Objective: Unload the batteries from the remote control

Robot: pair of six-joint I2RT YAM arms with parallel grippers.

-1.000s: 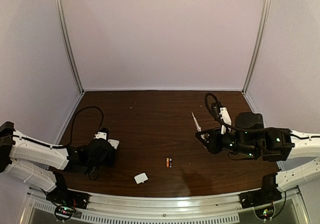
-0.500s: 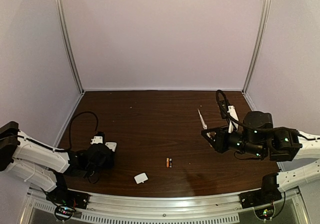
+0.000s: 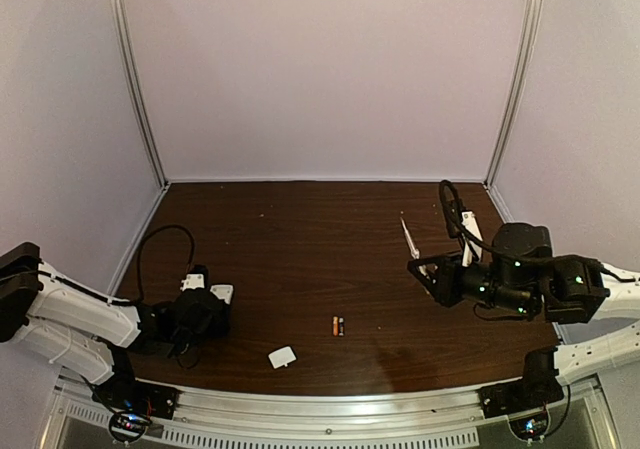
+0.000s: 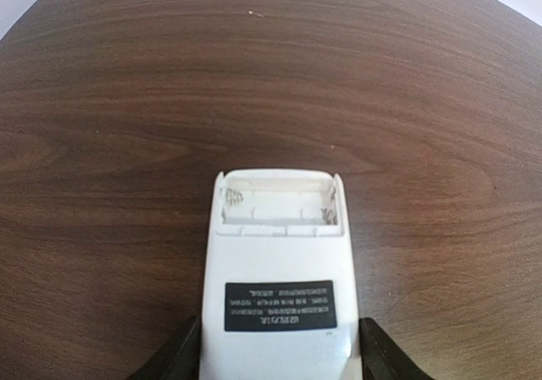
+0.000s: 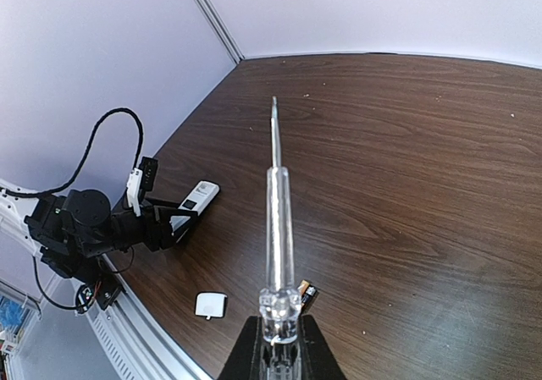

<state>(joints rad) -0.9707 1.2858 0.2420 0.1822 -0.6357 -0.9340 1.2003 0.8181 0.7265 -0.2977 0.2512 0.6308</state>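
The white remote control (image 4: 278, 287) lies back side up, its battery bay (image 4: 275, 201) open and empty. My left gripper (image 4: 278, 355) is shut on its near end, a dark finger at each side. From above, the remote control (image 3: 222, 293) sits low at the table's left. The two batteries (image 3: 338, 326) lie side by side on the wood at centre front, apart from both grippers; in the right wrist view the batteries (image 5: 306, 295) peek out behind the tool's handle. My right gripper (image 3: 425, 267) is shut on a screwdriver (image 5: 278, 219), held above the table at the right.
A small white cover piece (image 3: 282, 357) lies near the front edge, left of the batteries. A black cable (image 3: 160, 244) loops over the left arm. Lavender walls with metal corner posts (image 3: 135, 79) close in the brown table (image 3: 300, 239) on three sides.
My right arm has carried the screwdriver to the right and slightly away from the batteries. The left arm has drawn the remote a little left and toward the front edge.
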